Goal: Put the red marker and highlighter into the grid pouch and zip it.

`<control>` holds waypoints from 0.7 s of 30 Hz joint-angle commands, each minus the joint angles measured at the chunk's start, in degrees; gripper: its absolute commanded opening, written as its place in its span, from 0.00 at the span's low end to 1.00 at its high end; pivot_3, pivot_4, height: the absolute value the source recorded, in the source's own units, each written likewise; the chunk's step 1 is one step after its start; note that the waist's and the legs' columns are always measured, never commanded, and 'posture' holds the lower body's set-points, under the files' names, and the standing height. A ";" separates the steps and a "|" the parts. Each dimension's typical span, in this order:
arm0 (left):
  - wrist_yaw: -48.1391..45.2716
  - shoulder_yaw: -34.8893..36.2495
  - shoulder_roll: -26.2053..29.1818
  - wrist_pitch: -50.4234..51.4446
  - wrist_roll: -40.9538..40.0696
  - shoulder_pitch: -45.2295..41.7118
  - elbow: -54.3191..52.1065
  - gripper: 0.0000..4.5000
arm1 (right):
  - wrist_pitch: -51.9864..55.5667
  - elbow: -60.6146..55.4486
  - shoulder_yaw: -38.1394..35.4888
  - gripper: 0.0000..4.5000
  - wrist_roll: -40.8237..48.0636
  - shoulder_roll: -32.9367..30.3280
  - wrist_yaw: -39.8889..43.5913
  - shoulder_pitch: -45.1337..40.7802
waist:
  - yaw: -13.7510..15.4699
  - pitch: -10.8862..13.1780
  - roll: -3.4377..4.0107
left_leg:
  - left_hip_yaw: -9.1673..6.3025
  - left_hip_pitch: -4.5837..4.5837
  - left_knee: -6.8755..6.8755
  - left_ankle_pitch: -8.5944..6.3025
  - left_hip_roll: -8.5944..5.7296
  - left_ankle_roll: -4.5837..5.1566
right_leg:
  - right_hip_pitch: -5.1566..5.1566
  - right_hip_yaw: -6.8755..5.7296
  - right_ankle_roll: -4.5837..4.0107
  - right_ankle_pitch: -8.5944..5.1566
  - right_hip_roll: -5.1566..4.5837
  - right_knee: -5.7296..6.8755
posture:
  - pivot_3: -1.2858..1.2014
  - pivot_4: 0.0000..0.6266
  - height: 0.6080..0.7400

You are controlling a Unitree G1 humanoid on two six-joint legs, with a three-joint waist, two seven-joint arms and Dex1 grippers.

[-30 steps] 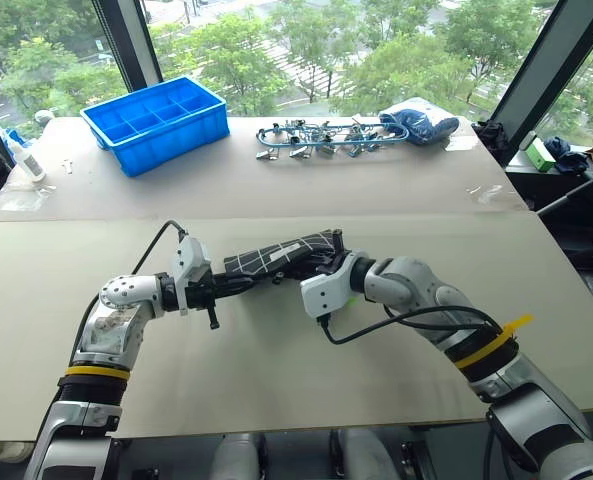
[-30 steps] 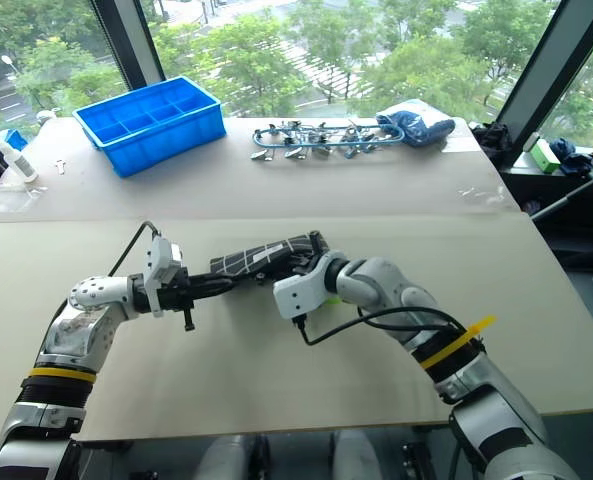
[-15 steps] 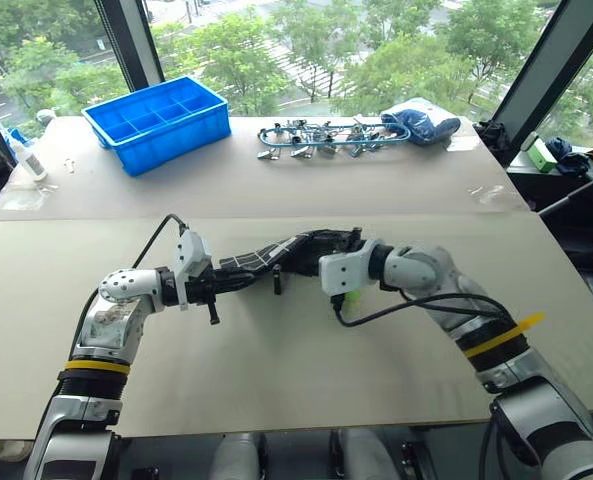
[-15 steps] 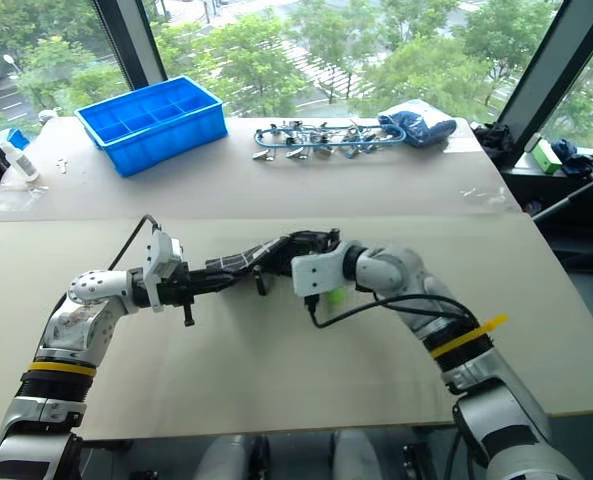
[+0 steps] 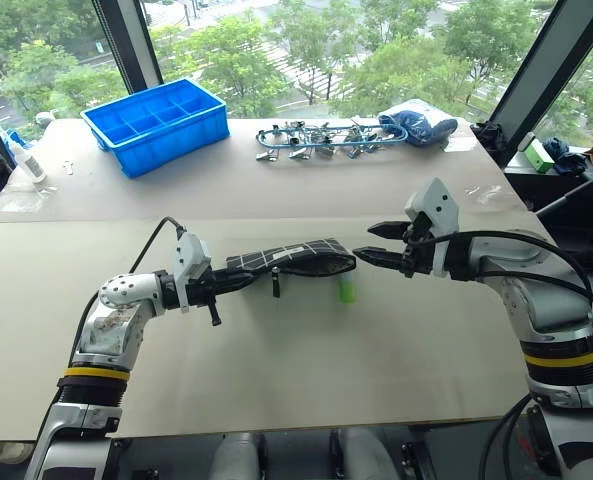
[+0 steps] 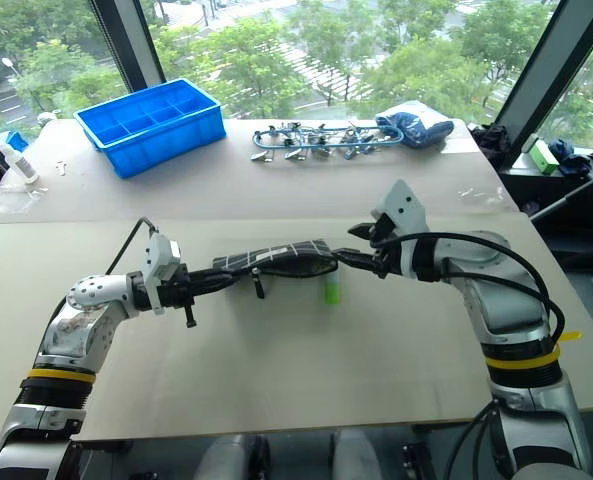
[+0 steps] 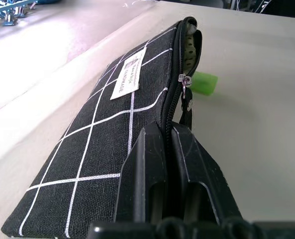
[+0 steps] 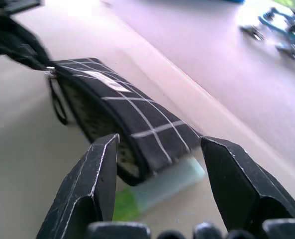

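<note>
The pale surface (image 5: 276,400) runs up to big windows with trees outside. A blue tray (image 5: 156,122) sits far back. The left end effector (image 5: 238,284) pinches the pouch (image 5: 294,259); the right end effector (image 5: 378,243) gapes empty beside it. The highlighter (image 5: 346,291) lies just under the pouch.

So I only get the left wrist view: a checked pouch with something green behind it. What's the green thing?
Observer: That's the highlighter, lying on the table outside the open end of the grid pouch.
Operator: Is the other hand anywhere near?
Observer: Yes, the right gripper hovers just past that end, fingers wide open, holding nothing.
Operator: Anything else around?
Observer: A blue tray sits at the table's far left, with a heap of metal clips to its right.
</note>
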 commanded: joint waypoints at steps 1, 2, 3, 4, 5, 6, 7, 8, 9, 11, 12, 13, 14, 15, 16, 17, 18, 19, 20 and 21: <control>1.25 1.48 0.20 0.23 -1.20 0.73 -2.76 0.00 | 8.79 -6.08 1.50 0.65 -1.06 0.83 -6.69 1.98 | 0.06 0.00 0.00 | 0.01 -0.01 0.00 0.00 -0.01 0.00 | 0.00 0.01 0.00 0.00 -0.01 -0.01 | 0.52 0.24 1.00; 1.53 1.53 0.28 0.24 -1.07 0.85 -2.87 0.00 | 10.24 -7.26 2.77 0.65 -1.65 0.98 -8.03 2.20 | 0.08 0.00 0.00 | 0.02 -0.02 0.00 0.00 -0.02 0.00 | -0.01 0.03 0.01 0.00 -0.02 -0.01 | 0.52 0.24 1.00; 1.87 1.58 0.35 0.15 -0.84 0.84 -2.80 0.00 | 11.73 -8.28 3.55 0.65 -1.70 1.44 -9.11 2.25 | 0.07 0.00 0.00 | 0.02 -0.03 0.00 0.00 -0.02 0.00 | -0.01 0.03 0.01 0.00 -0.02 -0.01 | 0.52 0.24 1.00; 2.35 1.74 0.43 0.10 -0.59 0.75 -2.62 0.00 | 14.75 -9.14 3.89 0.65 -1.21 2.25 -10.24 1.81 | 0.03 0.00 0.00 | 0.02 -0.02 0.00 0.00 -0.02 0.00 | -0.02 0.03 0.01 0.00 -0.02 0.00 | 0.52 0.24 1.00; 2.84 1.95 0.50 0.01 -0.39 0.47 -2.24 0.00 | 16.85 -9.75 4.32 0.65 -1.00 3.03 -11.30 1.22 | -0.03 0.00 0.00 | 0.01 -0.02 0.00 0.00 -0.02 0.00 | -0.02 0.03 0.01 0.00 -0.01 0.00 | 0.52 0.24 1.00; 3.29 2.17 0.56 -0.04 -0.28 0.15 -1.84 0.00 | 18.67 -10.12 4.57 0.65 -0.80 3.96 -12.37 0.61 | -0.12 0.00 0.00 | 0.00 0.00 0.00 0.00 -0.01 0.01 | -0.02 0.03 0.01 0.00 0.00 0.02 | 0.52 0.24 1.00; 3.66 2.38 0.58 0.00 -0.31 -0.10 -1.64 0.00 | 19.70 -10.34 4.57 0.65 -1.00 5.19 -13.80 0.02 | -0.15 0.00 0.00 | -0.02 0.00 0.00 0.00 -0.01 0.01 | -0.02 0.03 0.01 0.00 0.00 0.03 | 0.52 0.24 1.00; 4.09 2.59 0.60 -0.12 -0.25 -0.42 -1.40 0.00 | 20.85 -10.15 4.70 0.65 -1.28 6.69 -15.30 -0.97 | -0.17 0.00 0.00 | -0.03 0.00 0.00 0.00 -0.01 0.01 | -0.02 0.01 0.01 0.00 0.01 0.04 | 0.52 0.24 1.00; 4.42 2.70 0.61 -0.21 -0.25 -0.63 -1.29 0.00 | 21.73 -10.11 4.92 0.65 -1.42 7.68 -16.34 -1.70 | -0.21 0.00 0.00 | -0.04 -0.01 0.00 0.00 -0.01 0.01 | -0.02 0.01 0.01 0.00 0.00 0.04 | 0.52 0.24 1.00; 4.79 2.75 0.56 -0.13 -0.48 -0.77 -1.52 0.00 | 23.62 -9.92 5.53 0.65 -1.71 9.40 -18.26 -2.95 | -0.22 0.00 0.00 | -0.04 -0.01 0.00 0.00 -0.02 0.01 | -0.02 0.00 0.01 0.00 0.00 0.03 | 0.52 0.24 1.00; 4.88 2.70 0.54 -0.09 -0.57 -0.72 -1.66 0.00 | 24.37 -9.71 5.96 0.65 -1.93 9.92 -19.12 -3.35 | -0.22 0.00 0.00 | -0.04 -0.02 0.00 0.00 -0.02 0.01 | -0.02 0.00 0.01 0.00 0.00 0.02 | 0.52 0.24 1.00; 4.96 2.64 0.51 -0.09 -0.61 -0.63 -1.81 0.00 | 25.00 -8.99 6.59 0.65 -2.67 10.49 -20.48 -3.79 | -0.18 0.00 0.00 | -0.03 -0.03 0.00 0.00 -0.02 0.01 | -0.02 0.00 0.01 0.00 -0.01 0.01 | 0.52 0.24 1.00; 5.02 2.60 0.48 -0.10 -0.63 -0.54 -1.93 0.00 | 25.11 -8.10 7.35 0.65 -3.60 10.79 -21.84 -4.06 | -0.16 0.00 0.00 | -0.03 -0.03 0.00 0.00 -0.02 0.01 | -0.02 -0.01 0.01 0.00 -0.01 0.00 | 0.52 0.24 1.00; 5.08 2.59 0.43 -0.10 -0.65 -0.44 -2.05 0.00 | 25.21 -7.19 7.90 0.65 -4.30 11.09 -22.89 -4.19 | -0.14 0.00 0.00 | -0.02 -0.05 0.00 0.00 -0.03 0.00 | -0.02 -0.02 0.02 0.00 -0.02 -0.01 | 0.52 0.24 1.00; 5.20 2.58 0.32 -0.14 -0.67 -0.29 -2.15 0.00 | 25.62 -6.01 8.02 0.65 -4.81 11.85 -24.08 -4.19 | -0.12 0.00 0.00 | -0.01 -0.06 0.00 0.00 -0.03 0.00 | -0.02 -0.02 0.02 0.01 -0.02 -0.01 | 0.52 0.24 1.00; 5.31 2.56 0.24 -0.15 -0.69 -0.18 -2.25 0.00 | 25.93 -5.29 7.99 0.65 -5.01 12.35 -24.79 -4.15 | -0.14 0.00 0.00 | -0.01 -0.06 0.00 0.00 -0.04 0.00 | -0.02 -0.02 0.02 0.01 -0.03 -0.01 | 0.52 0.24 1.00; 5.44 2.52 0.12 -0.21 -0.71 0.02 -2.35 0.00 | 25.91 -4.09 8.15 0.65 -5.54 13.30 -25.89 -4.23 | -0.16 0.00 0.00 | -0.01 -0.06 0.00 0.00 -0.04 0.00 | -0.02 -0.02 0.02 0.01 -0.02 -0.01 | 0.52 0.24 1.00; 5.53 2.49 0.03 -0.27 -0.73 0.16 -2.39 0.00 | 25.85 -3.14 8.31 0.65 -5.94 14.06 -26.70 -4.37 | -0.25 0.00 0.00 | -0.01 -0.06 0.00 0.00 -0.04 0.00 | -0.02 -0.02 0.02 0.01 -0.02 -0.01 | 0.52 0.24 1.00; 5.62 2.44 -0.05 -0.29 -0.73 0.27 -2.49 0.00 | 25.74 -2.59 8.43 0.65 -6.19 14.47 -27.17 -4.45 | -0.31 0.00 0.00 | -0.01 -0.05 0.00 0.00 -0.03 0.00 | -0.02 -0.01 0.02 0.01 -0.01 -0.01 | 0.52 0.24 1.00; 5.74 2.38 -0.19 -0.35 -0.74 0.37 -2.54 0.00 | 25.32 -1.58 8.69 0.65 -6.56 15.16 -27.77 -4.69 | -0.32 0.00 0.01 | -0.01 -0.05 0.00 0.00 -0.03 0.00 | -0.03 -0.01 0.02 0.01 -0.01 0.00 | 0.52 0.24 1.00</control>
